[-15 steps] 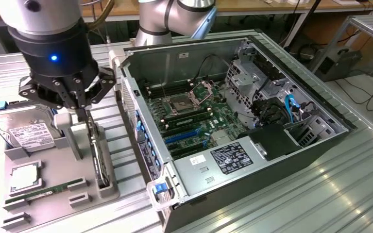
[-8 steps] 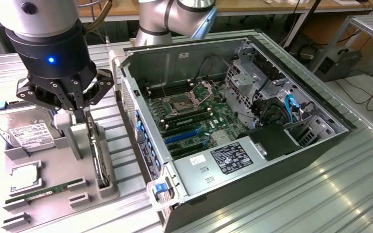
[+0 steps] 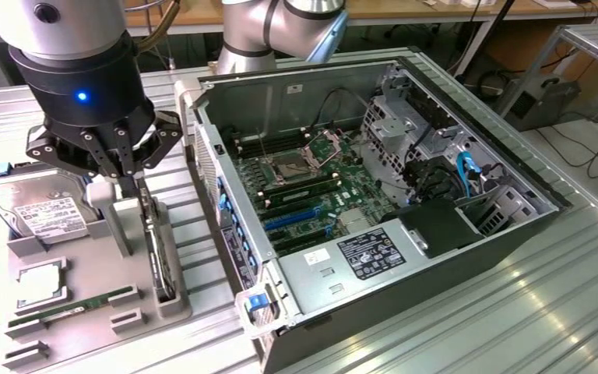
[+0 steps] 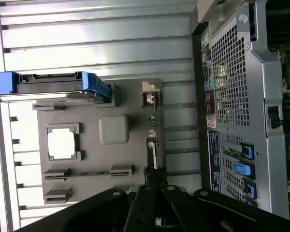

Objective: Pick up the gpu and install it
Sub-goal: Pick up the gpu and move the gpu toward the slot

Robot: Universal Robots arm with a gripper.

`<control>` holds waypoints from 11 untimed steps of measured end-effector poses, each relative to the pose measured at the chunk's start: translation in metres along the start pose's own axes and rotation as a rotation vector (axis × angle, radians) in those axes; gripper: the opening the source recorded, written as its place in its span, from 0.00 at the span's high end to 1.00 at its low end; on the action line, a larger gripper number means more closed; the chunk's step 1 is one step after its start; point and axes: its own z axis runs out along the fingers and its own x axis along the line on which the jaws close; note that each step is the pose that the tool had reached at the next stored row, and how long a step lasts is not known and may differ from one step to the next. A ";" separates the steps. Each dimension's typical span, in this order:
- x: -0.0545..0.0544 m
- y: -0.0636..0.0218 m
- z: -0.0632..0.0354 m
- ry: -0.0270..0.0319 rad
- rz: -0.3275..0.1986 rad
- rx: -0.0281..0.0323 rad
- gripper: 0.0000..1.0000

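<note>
Computer case [image 3: 278, 101]: lies open just beside the parts tray, on the exterior view's right, motherboard facing up.
Parts tray [image 3: 89, 253]: grey fixture on the ribbed table. Every place below is given relative to it.
Gripper [image 3: 133, 181]: directly above the tray's edge nearest the case, fingers closed above the top edge of the gpu.
Hard drive [image 3: 44, 214]: in the tray's corner on the exterior view's left, well apart from the gripper.
Gpu [image 3: 160, 257]: stands on edge in the tray's slot along the case-side edge, apparently fully seated.
Memory stick [image 3: 75, 304]: stands on edge in its holders in the tray's near part, clear of the card.
Step in hand: judged to be the approach before the grasp.
Doing it well: once the card is held, pull straight up along the slot. The gripper looks to sit towards one end of the card, so a tilted pull could make it pivot or bind against the tray's supports.
</note>
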 end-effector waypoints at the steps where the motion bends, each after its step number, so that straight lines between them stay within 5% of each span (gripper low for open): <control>1: 0.000 0.0000 0.0000 0.0000 0.000 -0.0001 0.89; 4: 0.000 0.0000 0.0000 0.0000 0.000 -0.0001 0.70; 8: 0.000 -0.0002 0.0011 -0.0012 0.000 -0.0004 0.64; 11: 0.000 -0.0028 0.0108 -0.0037 0.000 -0.0004 0.58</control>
